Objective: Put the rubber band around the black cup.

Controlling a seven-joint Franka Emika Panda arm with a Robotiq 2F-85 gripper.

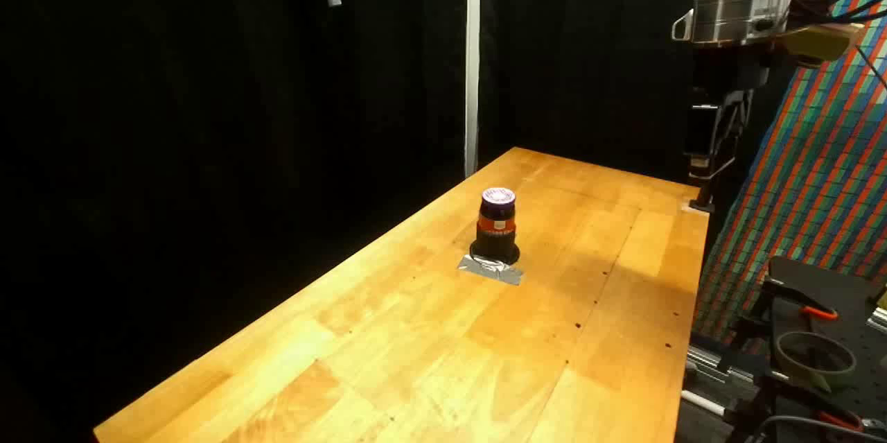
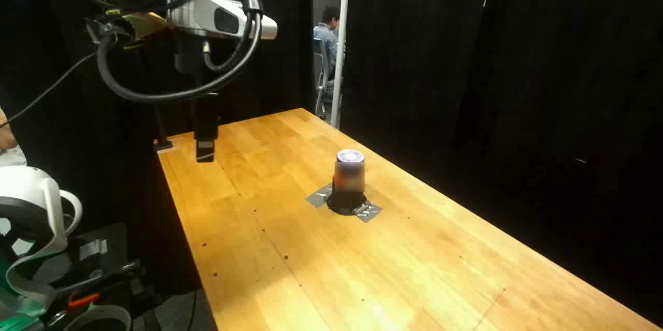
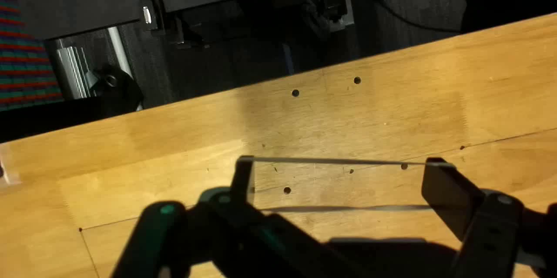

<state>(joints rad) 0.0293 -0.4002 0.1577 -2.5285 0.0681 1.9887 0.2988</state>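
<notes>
Above the wooden surface (image 1: 388,360), holds the pincer (image 3: 341,186) spread wide, clamped on nothing. Has the cup (image 1: 497,227) well apart, upright on the same surface, with tape (image 1: 493,270) at its foot. Carries the band (image 3: 330,161) stretched as a loop around both fingers (image 3: 450,199), near the tips. Could lose it early by brushing the cup's top, snag it by lowering off-centre, or slacken it by closing too soon.
</notes>
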